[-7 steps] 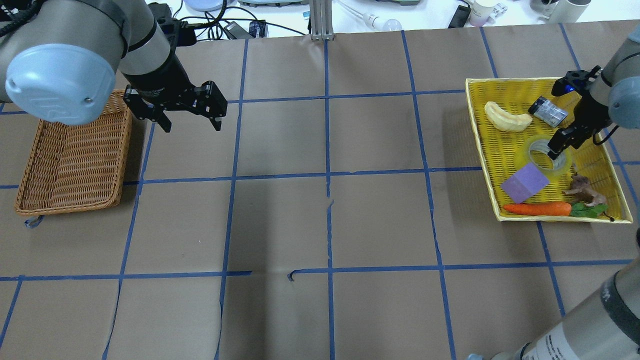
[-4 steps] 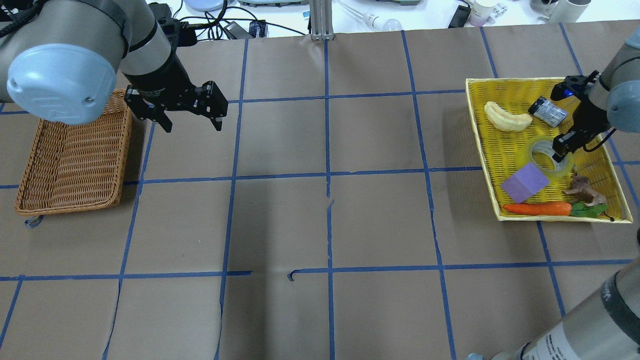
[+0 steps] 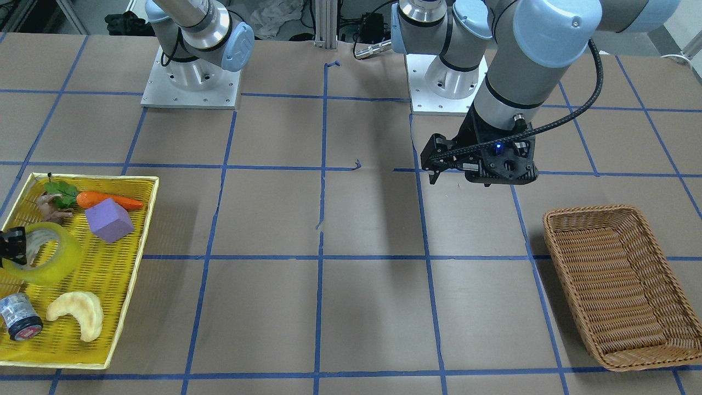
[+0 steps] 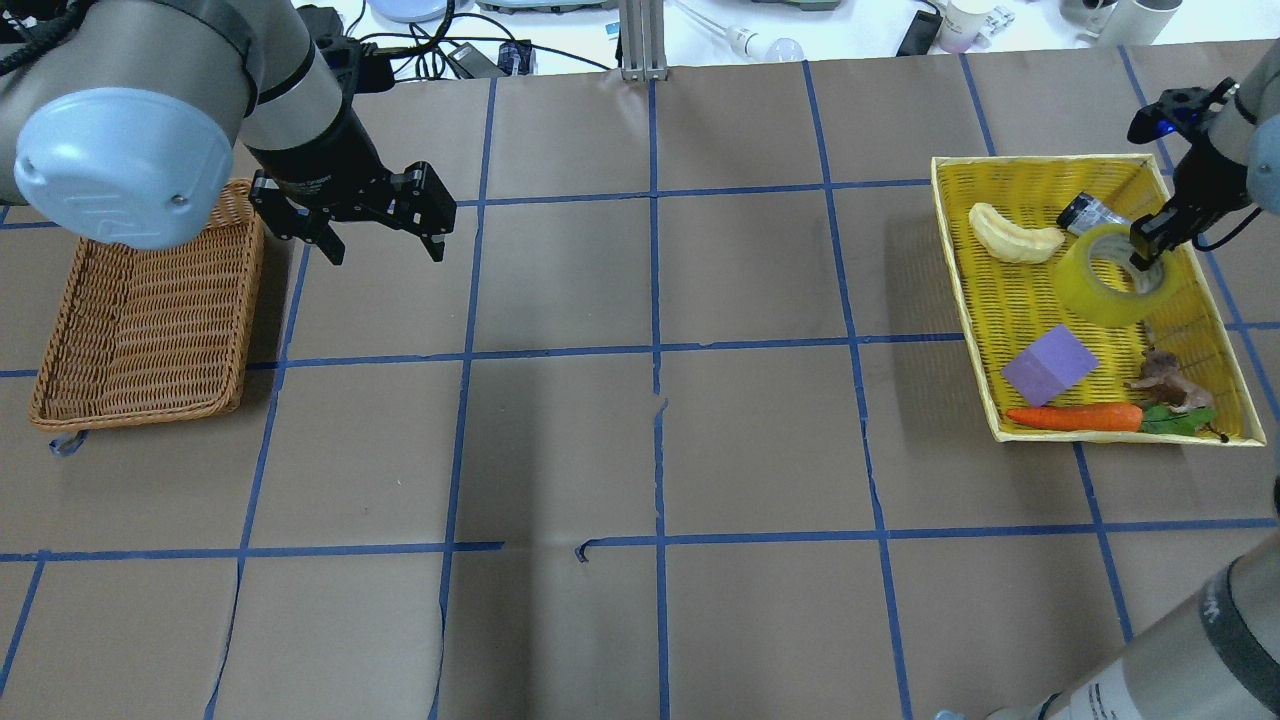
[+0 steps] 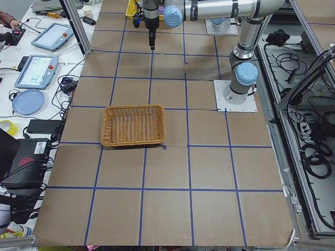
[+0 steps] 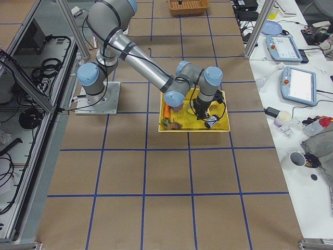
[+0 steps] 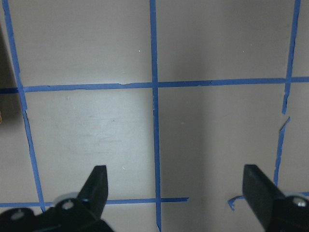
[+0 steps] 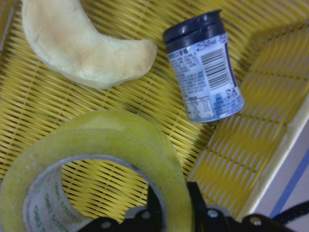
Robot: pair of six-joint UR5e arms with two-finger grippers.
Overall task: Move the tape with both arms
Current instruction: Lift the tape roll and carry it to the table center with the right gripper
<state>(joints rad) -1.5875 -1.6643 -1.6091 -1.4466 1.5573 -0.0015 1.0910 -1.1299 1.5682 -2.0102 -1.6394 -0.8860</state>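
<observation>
The tape point(image 4: 1098, 290), a translucent yellow roll with a pale core, hangs tilted above the yellow tray point(image 4: 1040, 160). My right gripper point(image 4: 1146, 250) is shut on its wall, one finger inside the ring and one outside. The right wrist view shows the tape point(image 8: 120, 140) pinched at the gripper point(image 8: 174, 212). The front view shows the tape point(image 3: 57, 258) lifted at the tray's left, with the right gripper point(image 3: 11, 247) at the frame edge. My left gripper point(image 4: 385, 245) is open and empty above the table beside the wicker basket point(image 4: 140, 320); its fingers point(image 7: 96, 183) stand wide apart.
The tray also holds a pale peeled banana point(image 4: 1012, 235), a small grey cylinder point(image 4: 1085, 212), a purple cube point(image 4: 1048, 365), a carrot point(image 4: 1075, 418) and a brown figure point(image 4: 1165, 380). The wicker basket point(image 3: 620, 285) holds nothing. Blue tape lines grid the brown table.
My right gripper has risen and moved toward the tray's far right with the tape, which has come up off the tray floor and tilted. The left arm has not moved.
</observation>
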